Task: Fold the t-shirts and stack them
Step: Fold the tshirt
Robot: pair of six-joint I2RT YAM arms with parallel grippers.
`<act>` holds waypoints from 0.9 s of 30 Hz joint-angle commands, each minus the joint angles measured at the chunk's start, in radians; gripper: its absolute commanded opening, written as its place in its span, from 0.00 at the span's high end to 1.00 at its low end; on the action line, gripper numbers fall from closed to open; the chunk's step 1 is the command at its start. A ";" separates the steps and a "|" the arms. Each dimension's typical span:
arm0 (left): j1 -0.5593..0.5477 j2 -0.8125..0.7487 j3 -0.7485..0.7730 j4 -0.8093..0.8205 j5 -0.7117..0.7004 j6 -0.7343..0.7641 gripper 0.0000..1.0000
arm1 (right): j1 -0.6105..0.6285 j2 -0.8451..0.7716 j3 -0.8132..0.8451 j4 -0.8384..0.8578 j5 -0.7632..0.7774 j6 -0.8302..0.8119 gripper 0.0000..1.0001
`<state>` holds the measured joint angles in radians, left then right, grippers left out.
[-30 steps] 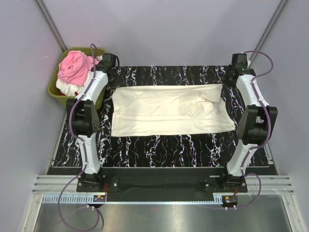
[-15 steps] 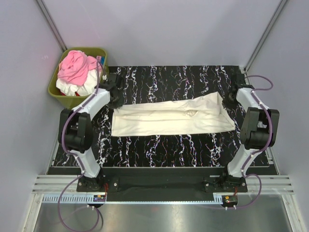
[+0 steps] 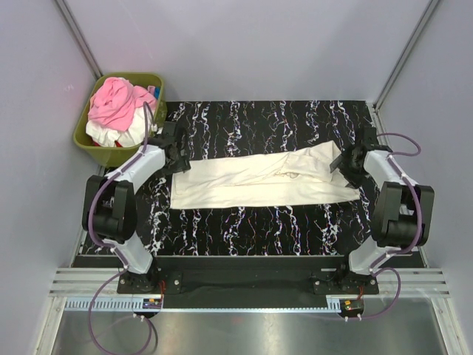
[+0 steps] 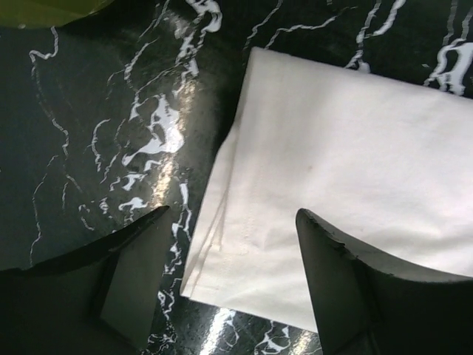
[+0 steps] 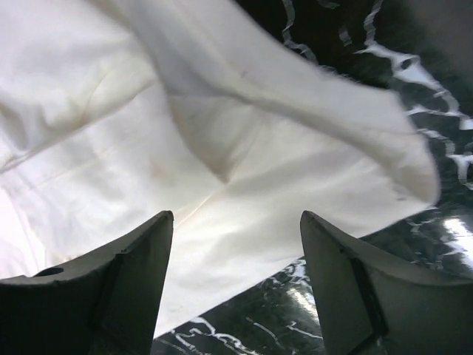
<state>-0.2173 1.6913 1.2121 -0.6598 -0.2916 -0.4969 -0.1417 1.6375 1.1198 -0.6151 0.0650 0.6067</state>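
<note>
Arms both rise from their bases with elbows bent outward and forearms angled inward, wrists low over the black marbled table (image 3: 244,222). The left gripper (image 3: 176,157) hangs over one end of the cream t-shirt (image 3: 259,181), jaws spread wide and holding nothing. In its wrist view the shirt's folded corner lies flat directly below, between the fingers (image 4: 126,274). The right gripper (image 3: 342,164) hovers at the opposite end, jaws just as wide and empty. Beneath it the cloth is rumpled, one flap lifted slightly off the table. Beyond the left gripper, on its outer side, an olive basket (image 3: 83,139) holds a pink t-shirt (image 3: 114,100) bunched on a white t-shirt (image 3: 109,134).
</note>
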 commanded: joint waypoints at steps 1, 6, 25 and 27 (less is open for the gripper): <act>-0.042 0.037 0.070 0.054 0.002 0.015 0.27 | 0.057 0.002 -0.011 0.061 -0.116 0.054 0.24; -0.089 0.160 0.098 0.038 0.037 0.008 0.31 | 0.096 0.194 0.119 0.043 -0.194 0.065 0.26; -0.511 -0.040 -0.304 0.219 0.468 -0.353 0.37 | 0.280 1.256 1.631 0.045 -0.623 0.232 0.27; -0.583 -0.073 -0.345 0.291 0.512 -0.455 0.37 | 0.301 1.257 1.577 0.190 -0.625 0.301 0.21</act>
<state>-0.7166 1.6398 0.9417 -0.4862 0.0025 -0.7410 0.1131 2.8487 2.7144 -0.6083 -0.4206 0.7864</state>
